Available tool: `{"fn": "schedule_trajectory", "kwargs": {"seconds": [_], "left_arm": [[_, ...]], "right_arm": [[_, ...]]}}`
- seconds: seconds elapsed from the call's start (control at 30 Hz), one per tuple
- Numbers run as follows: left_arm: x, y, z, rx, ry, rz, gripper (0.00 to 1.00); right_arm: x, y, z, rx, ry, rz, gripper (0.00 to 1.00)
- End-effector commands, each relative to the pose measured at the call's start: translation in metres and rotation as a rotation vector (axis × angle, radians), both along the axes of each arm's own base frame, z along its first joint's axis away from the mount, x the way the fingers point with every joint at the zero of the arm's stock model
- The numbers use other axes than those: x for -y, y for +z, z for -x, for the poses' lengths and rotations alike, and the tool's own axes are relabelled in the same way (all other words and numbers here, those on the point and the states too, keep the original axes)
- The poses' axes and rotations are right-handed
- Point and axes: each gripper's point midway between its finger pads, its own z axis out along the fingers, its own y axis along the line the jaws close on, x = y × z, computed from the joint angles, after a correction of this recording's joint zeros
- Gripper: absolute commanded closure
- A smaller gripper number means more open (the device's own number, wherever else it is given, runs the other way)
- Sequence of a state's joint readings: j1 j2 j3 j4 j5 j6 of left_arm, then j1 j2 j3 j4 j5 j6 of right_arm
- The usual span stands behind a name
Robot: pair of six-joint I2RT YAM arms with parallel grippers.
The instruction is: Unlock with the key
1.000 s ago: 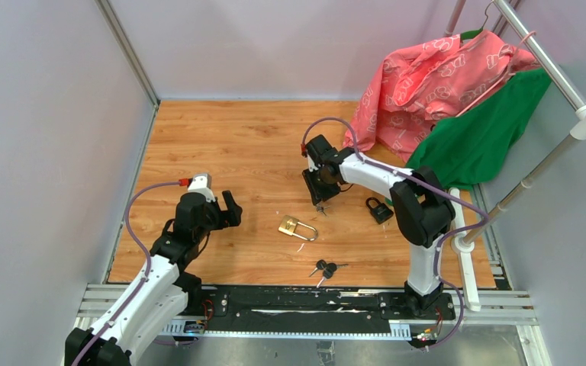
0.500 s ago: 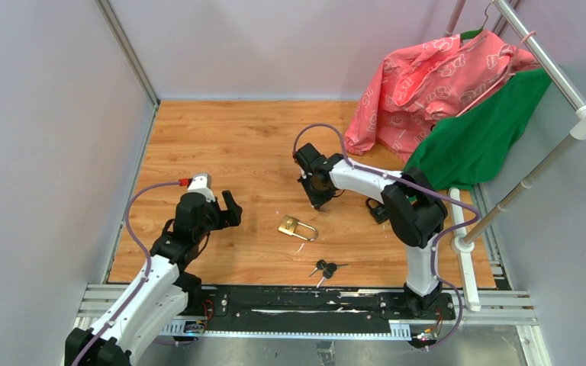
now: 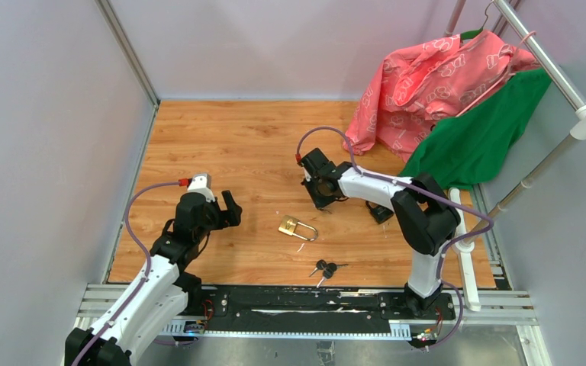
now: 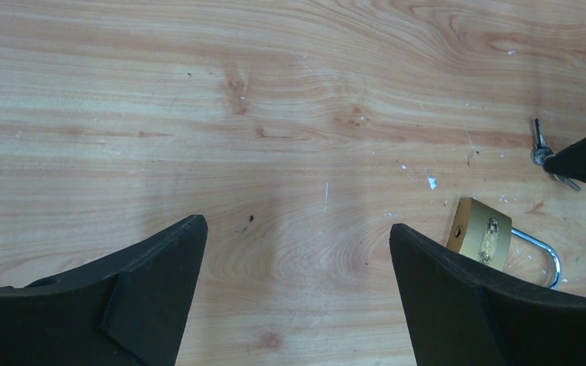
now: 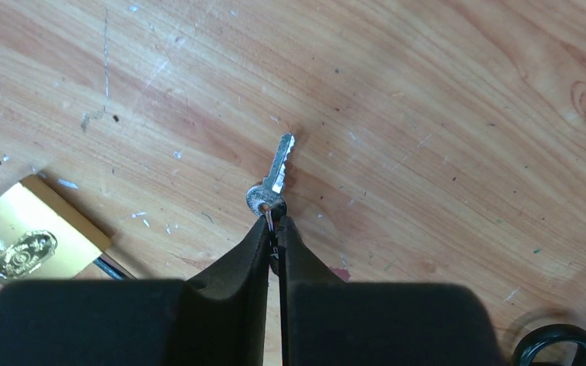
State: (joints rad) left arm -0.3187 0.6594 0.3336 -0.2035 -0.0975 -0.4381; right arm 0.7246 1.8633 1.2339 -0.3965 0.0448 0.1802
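Wooden tabletop (image 5: pixel 427 91) below: our right gripper (image 5: pixel 275 229) is clenched on the key (image 5: pixel 273 174) at its head end, blade pointing ahead, with the brass padlock (image 5: pixel 30 232) lying to the left. We judge the key light, stiff and slippery. Our left gripper (image 4: pixel 297 263) hangs released.

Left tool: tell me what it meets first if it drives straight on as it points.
Probably bare table; the left tool is open, and the brass padlock sits right of its line. Depth unclear.

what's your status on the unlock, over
Right gripper shut on key, blade pointing away. Left gripper open, empty, beside brass padlock. Padlock lying flat, key not yet in. Nothing between them.
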Motion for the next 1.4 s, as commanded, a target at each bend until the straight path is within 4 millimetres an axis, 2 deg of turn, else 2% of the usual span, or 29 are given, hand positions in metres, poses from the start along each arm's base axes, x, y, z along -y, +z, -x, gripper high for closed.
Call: {"fn": "schedule_trajectory", "kwargs": {"seconds": [0.0,0.13,0.47,0.7,1.03,1.13,1.2,1.37], "left_arm": [[0.006,0.007,-0.002,0.015,-0.029,0.01,0.06],[0.021,0.017,0.0,0.027,-0.097,0.058,0.07],[0.08,0.059,0.012,0.099,-0.393,0.269,0.11],[0.103,0.076,0.021,0.134,-0.523,0.332,0.16],[0.142,0.075,0.033,0.168,-0.654,0.269,0.27],[0.157,0.079,0.038,0.191,-0.702,0.238,0.29],[0.168,0.084,0.043,0.213,-0.729,0.232,0.3],[0.182,0.093,0.036,0.255,-0.67,0.234,0.34]], "right_arm": [[0.0,0.005,0.008,0.029,0.058,-0.031,1.0],[-0.011,0.019,0.015,0.056,0.107,-0.128,1.0],[-0.028,0.062,0.021,0.179,0.176,-0.313,1.0],[-0.041,0.094,0.031,0.214,0.214,-0.447,1.0],[-0.045,0.12,0.042,0.204,0.218,-0.524,1.0],[-0.042,0.13,0.045,0.194,0.172,-0.545,1.0],[-0.038,0.137,0.044,0.168,0.082,-0.561,1.0],[-0.035,0.152,0.044,0.079,-0.145,-0.619,1.0]]}}
